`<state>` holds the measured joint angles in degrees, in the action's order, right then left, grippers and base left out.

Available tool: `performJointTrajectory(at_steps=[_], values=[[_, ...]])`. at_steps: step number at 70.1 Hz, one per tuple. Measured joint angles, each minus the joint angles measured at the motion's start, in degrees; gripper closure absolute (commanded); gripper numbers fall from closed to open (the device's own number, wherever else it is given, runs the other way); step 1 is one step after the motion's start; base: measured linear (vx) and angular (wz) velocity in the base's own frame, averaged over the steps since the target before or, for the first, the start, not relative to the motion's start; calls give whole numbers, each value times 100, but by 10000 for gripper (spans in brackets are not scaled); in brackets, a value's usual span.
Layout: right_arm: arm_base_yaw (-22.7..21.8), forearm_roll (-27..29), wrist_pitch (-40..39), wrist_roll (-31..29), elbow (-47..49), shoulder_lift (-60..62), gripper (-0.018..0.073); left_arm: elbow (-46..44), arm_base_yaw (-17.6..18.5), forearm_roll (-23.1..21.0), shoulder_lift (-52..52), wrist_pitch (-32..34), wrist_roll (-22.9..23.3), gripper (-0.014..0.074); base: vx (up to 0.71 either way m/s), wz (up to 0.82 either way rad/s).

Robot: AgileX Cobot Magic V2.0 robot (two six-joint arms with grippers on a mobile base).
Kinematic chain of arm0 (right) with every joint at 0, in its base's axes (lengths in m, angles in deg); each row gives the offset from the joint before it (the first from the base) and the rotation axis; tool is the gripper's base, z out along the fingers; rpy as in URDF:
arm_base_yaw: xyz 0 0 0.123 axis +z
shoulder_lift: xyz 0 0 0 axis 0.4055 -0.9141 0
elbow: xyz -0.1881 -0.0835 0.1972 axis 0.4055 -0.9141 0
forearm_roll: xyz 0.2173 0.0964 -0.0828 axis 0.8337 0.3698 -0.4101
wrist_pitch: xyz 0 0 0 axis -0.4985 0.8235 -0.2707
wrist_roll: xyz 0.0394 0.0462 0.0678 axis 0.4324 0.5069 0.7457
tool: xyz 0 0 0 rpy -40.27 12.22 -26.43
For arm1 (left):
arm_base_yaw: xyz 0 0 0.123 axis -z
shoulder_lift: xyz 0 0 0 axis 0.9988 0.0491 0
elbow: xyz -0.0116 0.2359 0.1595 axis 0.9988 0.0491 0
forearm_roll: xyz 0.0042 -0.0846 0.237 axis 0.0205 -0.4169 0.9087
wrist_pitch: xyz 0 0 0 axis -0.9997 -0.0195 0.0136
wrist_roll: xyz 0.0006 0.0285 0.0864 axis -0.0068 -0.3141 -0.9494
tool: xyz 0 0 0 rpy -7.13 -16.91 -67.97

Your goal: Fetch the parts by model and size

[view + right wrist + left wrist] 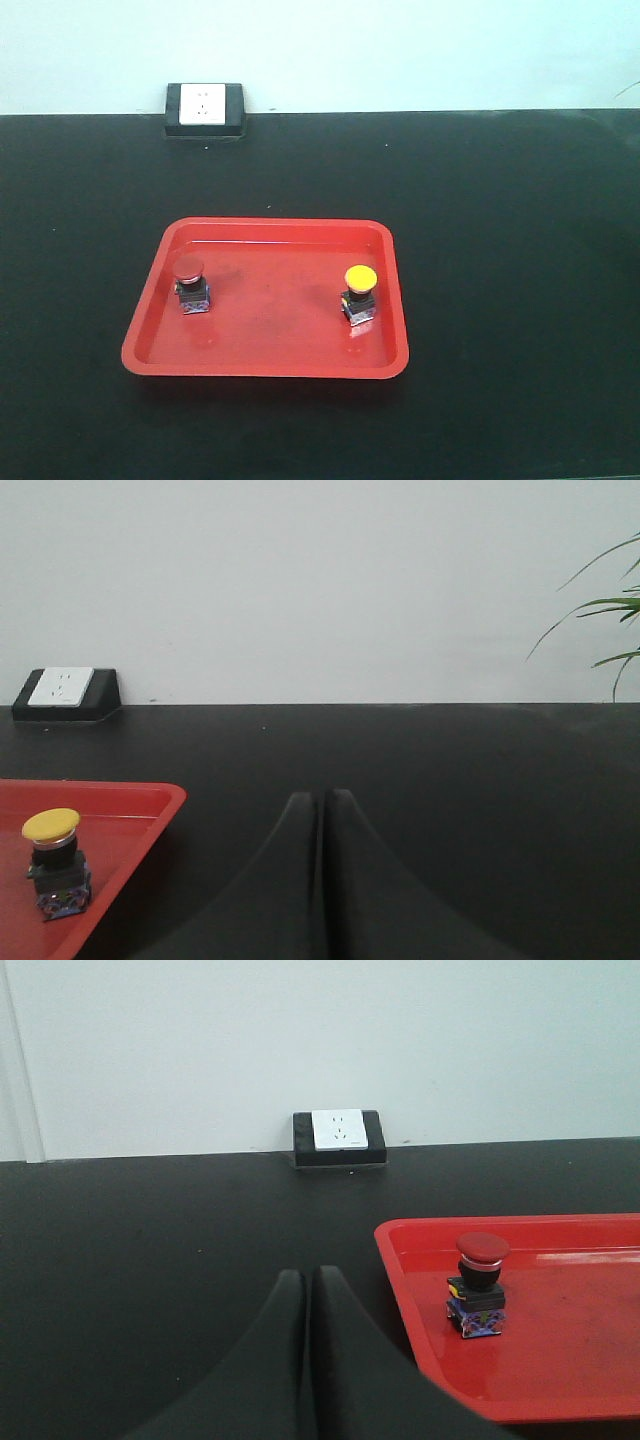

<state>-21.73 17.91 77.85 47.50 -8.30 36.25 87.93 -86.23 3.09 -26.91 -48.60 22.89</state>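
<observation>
Two push buttons sit in a red tray (265, 372) on a black table (500, 200), and that's pretty much the whole scene. The red-capped button (191, 285) stands upright on the tray's left side, the yellow-capped button (360, 294) stands upright on the right side, well apart from each other. Each one has a dark blocky base with little blue and silver bits at the bottom. Nothing is touching either of them.

From the left wrist view, the left gripper (309, 1278) has its two dark fingers pressed together, so it's closed with nothing in it. It sits over bare table just to the left of the tray's near-left corner, and the red button (480, 1284) shows up off to its right inside the tray.

Same deal on the other side: the right gripper (321, 800) is closed on nothing, fingers flat against each other, over bare table to the right of the tray. The yellow button (55, 862) is off to its left, near the tray's right edge.

At the back edge of the table, against the pale wall, there's a white wall socket (204, 106) in a black housing. A few green plant leaves (605, 620) poke in at the far right of the right wrist view.
</observation>
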Motion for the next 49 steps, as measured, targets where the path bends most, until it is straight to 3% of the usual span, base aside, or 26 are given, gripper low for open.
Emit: performJointTrajectory(at_steps=[49], values=[[-96, -345, -116, 195, -16, 43, 569, 0, 0, 0, -5, 0, 0, 603, 0, 0]])
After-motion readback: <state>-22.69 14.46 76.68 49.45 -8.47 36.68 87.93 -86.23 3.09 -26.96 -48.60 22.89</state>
